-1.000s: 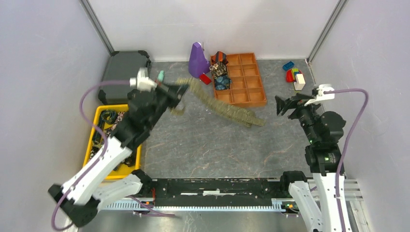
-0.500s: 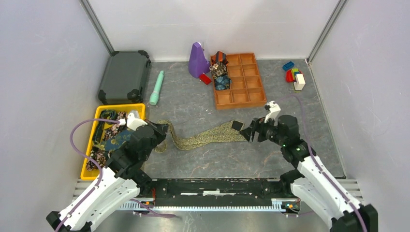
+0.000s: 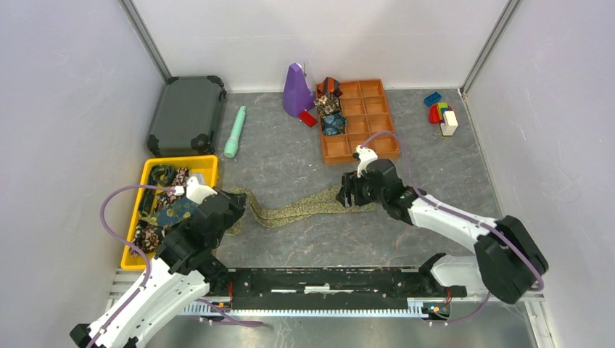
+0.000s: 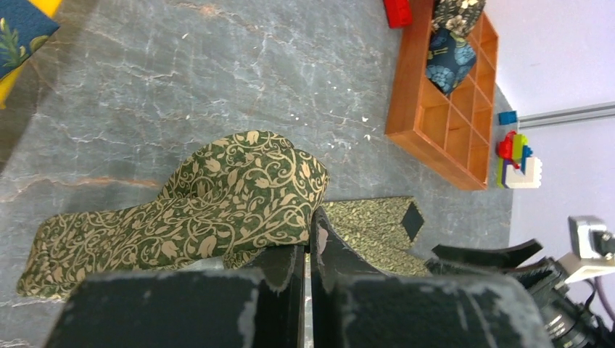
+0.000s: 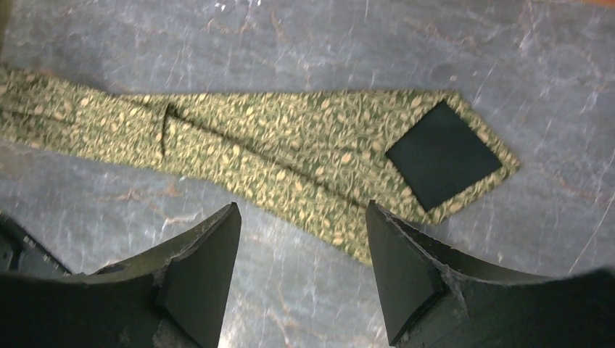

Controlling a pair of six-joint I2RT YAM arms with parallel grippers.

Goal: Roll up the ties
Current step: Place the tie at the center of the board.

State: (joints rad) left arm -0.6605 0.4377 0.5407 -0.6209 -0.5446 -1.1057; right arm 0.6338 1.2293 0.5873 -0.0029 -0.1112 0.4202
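Wrist views: left hand (image 4: 308, 243) clamps olive tie (image 4: 239, 196); right hand (image 5: 301, 210) spread wide.

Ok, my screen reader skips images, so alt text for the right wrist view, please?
The right tool, open, hangs above the wide end of an olive-gold patterned tie lying flat on the grey table, its dark lining patch facing up.

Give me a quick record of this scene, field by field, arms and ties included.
left tool: shut on the olive-gold tie
right tool: open, above the tie's wide end, not gripping
olive-gold tie: unrolled, lying along the table
rolled ties: in the orange tray, far-left compartments
loose ties: heaped in the yellow bin
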